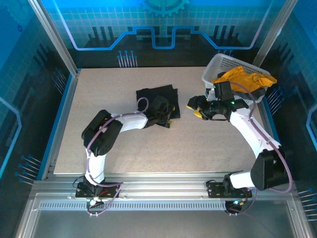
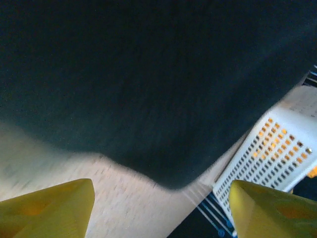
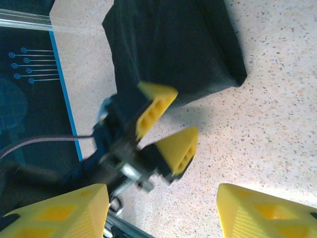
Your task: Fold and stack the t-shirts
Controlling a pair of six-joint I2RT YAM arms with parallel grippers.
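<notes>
left claw (image 2: 162,193) and right claw (image 3: 162,198) parted, empty, speckled table (image 1: 198,148), folded black t-shirt (image 1: 153,94), blue walls (image 1: 208,20)

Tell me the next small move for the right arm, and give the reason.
Probably swing the right claw toward the white plastic lattice basket and down onto the crumpled mustard-yellow cloth t-shirt in it. The black cloth t-shirt already lies folded on the table, and this claw and the left claw beside it both stand open, empty.
</notes>
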